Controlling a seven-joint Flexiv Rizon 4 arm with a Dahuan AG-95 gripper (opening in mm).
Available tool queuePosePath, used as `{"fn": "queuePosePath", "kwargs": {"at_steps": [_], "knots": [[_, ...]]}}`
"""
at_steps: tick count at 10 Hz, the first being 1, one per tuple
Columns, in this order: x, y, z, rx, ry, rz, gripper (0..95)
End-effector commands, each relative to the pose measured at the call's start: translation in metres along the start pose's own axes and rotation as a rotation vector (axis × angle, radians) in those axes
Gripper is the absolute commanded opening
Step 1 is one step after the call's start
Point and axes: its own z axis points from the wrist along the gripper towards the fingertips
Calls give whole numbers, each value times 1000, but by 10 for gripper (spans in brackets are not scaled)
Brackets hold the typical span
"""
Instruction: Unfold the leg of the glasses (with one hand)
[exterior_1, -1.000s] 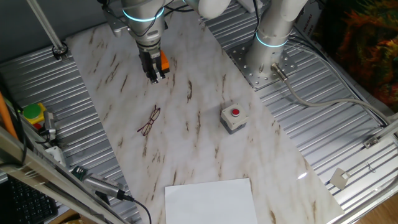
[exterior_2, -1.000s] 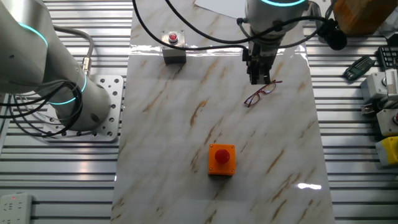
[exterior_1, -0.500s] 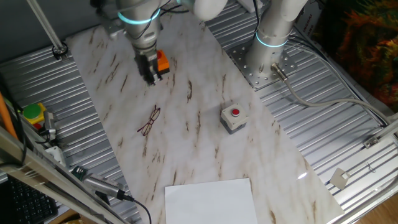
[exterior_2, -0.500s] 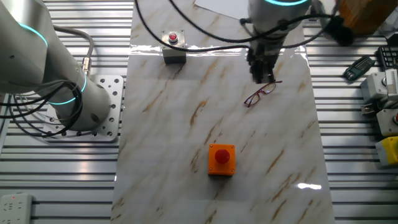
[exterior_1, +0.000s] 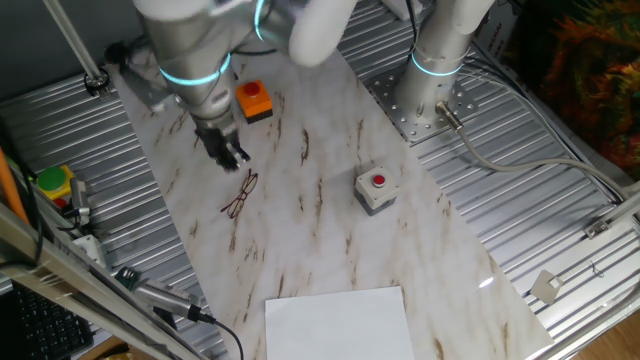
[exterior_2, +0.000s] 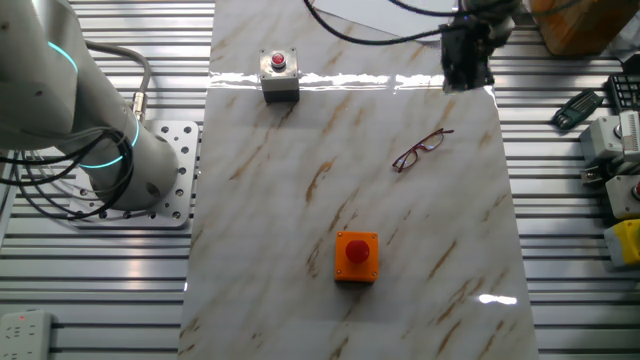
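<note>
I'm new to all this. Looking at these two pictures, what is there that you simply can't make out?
- The gripper: blurred in one fixed view, cut by the top edge in the other, so open or shut is unclear.
- The leg of the glasses: the wire is too thin in both views to tell folded from unfolded.
- The white sheet: cut off by the bottom edge in one fixed view.

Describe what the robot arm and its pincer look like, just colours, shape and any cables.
The arm is smooth, rounded, white-grey, with a glowing cyan ring at its wrist. The pincer is small and black, with two short fingers. In the other fixed view, black cables trail to the dark pincer.
</note>
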Motion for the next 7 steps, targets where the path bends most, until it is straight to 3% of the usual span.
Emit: {"fn": "queuePosePath", "kwargs": {"at_steps": [1, 3, 5, 7], "knots": [[-24, 30, 42, 32, -10, -135, 0], [-29, 24, 60, 41, -2, -173, 0], [-32, 19, 73, 51, 2, -163, 0], [-36, 9, 96, 58, 14, -135, 0]]}}
